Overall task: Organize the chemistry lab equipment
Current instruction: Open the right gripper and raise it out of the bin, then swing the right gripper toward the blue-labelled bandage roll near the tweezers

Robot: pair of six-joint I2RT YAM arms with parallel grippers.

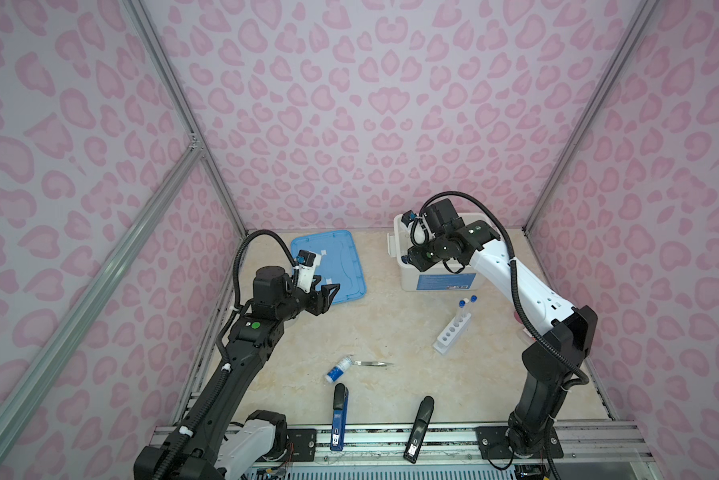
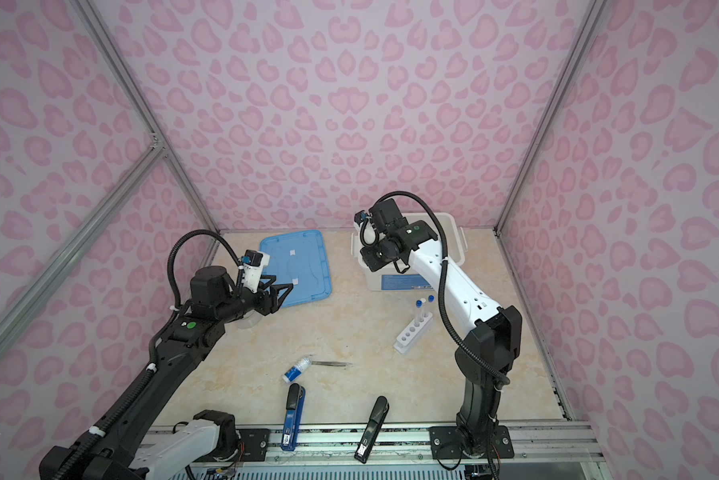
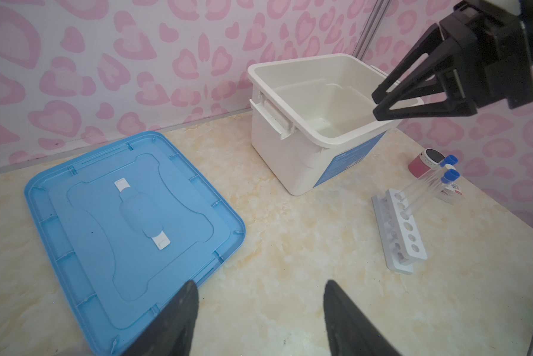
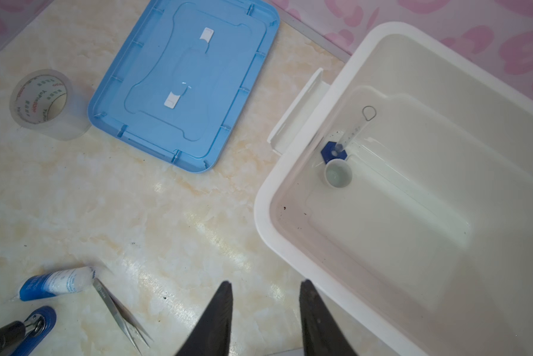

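1. The right gripper (image 4: 264, 282) hangs over the near rim of the white bin (image 3: 290, 160), jaws partly apart with nothing between them. The left gripper (image 3: 260, 282) hovers by the blue lid (image 1: 337, 266), jaws wide and also empty.
2. Down in the bin, the blue-based cylinder (image 4: 351, 134) stands upright with the tiny cup (image 4: 338, 175) just beside its base.
3. My guess for the next pick is the rack (image 1: 451, 332) with its test tubes (image 3: 425, 188). It sits on the table (image 1: 391, 395) just in front of the bin, on the right arm's side, so that arm is clearly nearer. Its long axis runs diagonally, with the tube end pointing toward the bin. The tubes stand at that far end, leaning a bit.
4. The bottle (image 1: 338, 369) and tweezers (image 1: 374, 364) lie mid-table toward the front, between the two arms. The tweezers run side to side in both top views, one end touching the bottle.
5. The surface is smooth marble-look and flat, so thin stuff like the tweezers will probably be fiddly to lift.
6. There's decent room around the rack. The tape roll (image 4: 43, 101) and two staplers (image 1: 339, 415) are well apart from it.
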